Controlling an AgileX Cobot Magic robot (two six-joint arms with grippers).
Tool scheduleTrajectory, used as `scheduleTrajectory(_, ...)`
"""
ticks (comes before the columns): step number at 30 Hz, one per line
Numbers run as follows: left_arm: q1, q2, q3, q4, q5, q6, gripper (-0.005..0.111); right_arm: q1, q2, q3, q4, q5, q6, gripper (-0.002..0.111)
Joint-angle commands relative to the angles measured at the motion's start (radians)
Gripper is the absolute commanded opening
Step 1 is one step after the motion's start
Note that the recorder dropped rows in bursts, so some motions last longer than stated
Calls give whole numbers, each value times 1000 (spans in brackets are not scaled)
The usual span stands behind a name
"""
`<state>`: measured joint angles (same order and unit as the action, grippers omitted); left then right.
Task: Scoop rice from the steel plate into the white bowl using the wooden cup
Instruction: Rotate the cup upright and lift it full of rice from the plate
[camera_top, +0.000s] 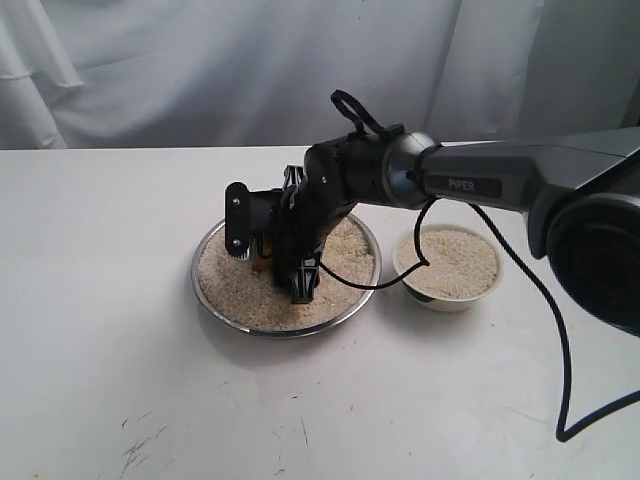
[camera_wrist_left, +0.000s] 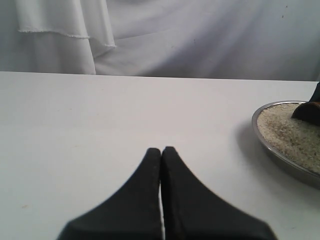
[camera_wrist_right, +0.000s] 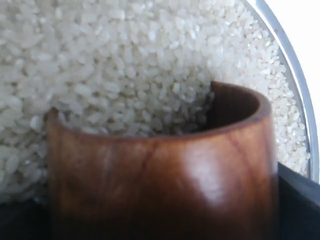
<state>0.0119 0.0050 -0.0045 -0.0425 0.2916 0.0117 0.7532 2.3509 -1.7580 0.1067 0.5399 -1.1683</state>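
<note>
White worktop (camera_top: 100, 300) with faint dark scuff marks (camera_top: 140, 445) near its front edge; a white curtain (camera_top: 200, 70) hangs behind its far edge.

Glossy reddish wooden cup (camera_wrist_right: 160, 185) with visible grain — shiny steel plate (camera_wrist_left: 287, 161), matt granular rice (camera_wrist_right: 125, 65), smooth matt table (camera_top: 100, 350).

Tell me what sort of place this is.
Probably a robot test bench, not a kitchen: a plain white table, a white cloth backdrop hung behind it, and a cabled robot arm working over a steel plate of rice.
</note>
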Motion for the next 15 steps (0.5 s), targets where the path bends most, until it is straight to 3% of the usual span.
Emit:
scheduleTrajectory(1,-2,-5,5,-1,-6,-3,0,-8,2,2,161,-12,-61,0)
scheduleTrajectory(15,-2,-5,5,-1,-6,-3,0,-41,2,2,166,13,-65,0)
